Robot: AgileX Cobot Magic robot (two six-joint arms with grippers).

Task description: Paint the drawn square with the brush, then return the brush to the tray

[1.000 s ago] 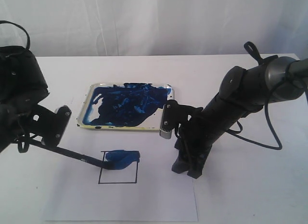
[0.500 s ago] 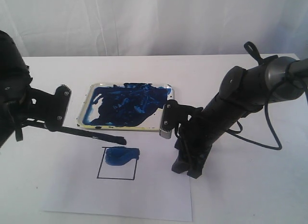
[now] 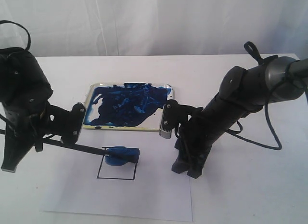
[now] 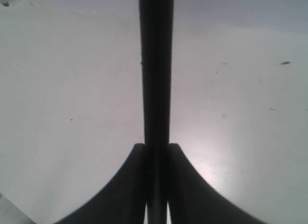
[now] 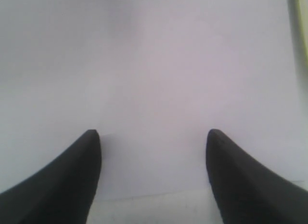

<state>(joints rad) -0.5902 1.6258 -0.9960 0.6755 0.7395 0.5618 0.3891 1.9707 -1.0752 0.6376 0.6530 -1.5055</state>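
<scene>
OK, left claw clamped tight on brush handle; brush runs toward 3 o'clock from it, tip on blue patch at square's top edge. Right claw wide, empty, 3 o'clock of square. Tray at its 12

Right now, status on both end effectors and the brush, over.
Left end effector shut on brush. Right end effector open, empty. Brush tip on drawn square, top strip blue, rest white. Nothing blocking.
</scene>
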